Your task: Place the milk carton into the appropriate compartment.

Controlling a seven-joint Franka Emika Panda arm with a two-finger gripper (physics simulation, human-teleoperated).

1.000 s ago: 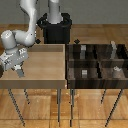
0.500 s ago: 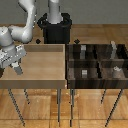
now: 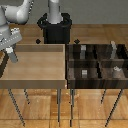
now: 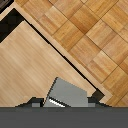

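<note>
The milk carton (image 4: pixel 67 95) shows in the wrist view as a grey box with a white edge, held between dark fingers (image 4: pixel 34 103). My gripper (image 3: pixel 12 54) hangs over the light wooden tray (image 3: pixel 35 67), by its edge at the exterior view's left, and is shut on the carton. In the exterior view the carton is too small and too hidden by the fingers to make out. The wrist view looks down on the tray's rim (image 4: pixel 60 47) and the parquet floor beyond it.
A dark tray with dividers (image 3: pixel 97 67) stands at the exterior view's right, with small grey blocks (image 3: pixel 85 73) in its compartments. The black robot base (image 3: pixel 56 30) stands behind both trays. Both trays rest on thin metal legs.
The gripper has risen and shifted a little toward the exterior view's left over the light tray's edge, with the carton still in it.
</note>
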